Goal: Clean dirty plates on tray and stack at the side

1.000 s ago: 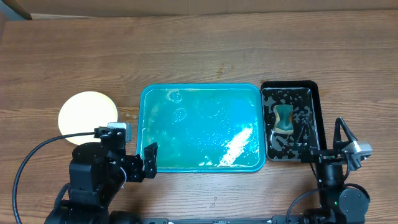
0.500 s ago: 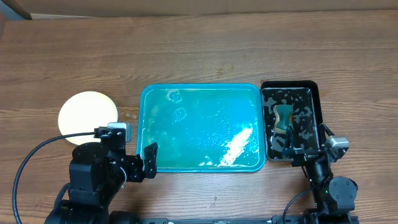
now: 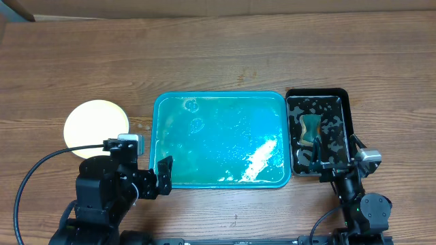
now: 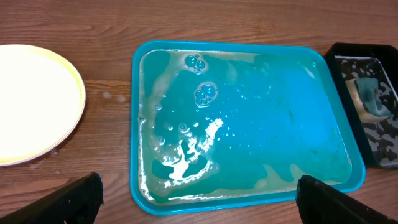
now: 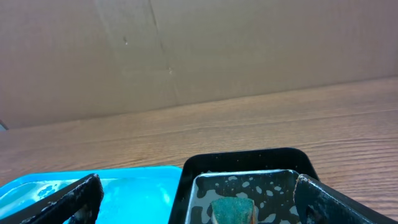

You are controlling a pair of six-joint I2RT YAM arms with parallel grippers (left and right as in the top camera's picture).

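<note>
- While both arms are hanging back at the near edge of the table (image 3: 218,61), the tray (image 3: 218,139) is lying flat at the middle of the wood, its long side running left to right.
- A film of soapy water is shining on the tray's floor. A few bubbles are sitting toward its far left corner and pale foam is streaking toward its near side.
- The plates (image 3: 96,122) are resting on the table to the left of the tray, apart from it. Only a pale yellow-green top face is showing, and I cannot tell how many are lying beneath it.
- The left gripper (image 4: 199,202) is hovering by the tray's near left corner. Its jaws are spreading wide and gripping nothing.
- The right gripper (image 5: 199,202) is hanging at the near end of the black tub (image 3: 318,133), pointing away across the table. Its jaws are also standing wide apart, with nothing held between them.
- The black tub is sitting just beside the tray's right edge, and a sponge (image 3: 310,129) is lying inside it among patches of foam.
- A cardboard wall (image 5: 199,50) is standing beyond the far edge of the table.
</note>
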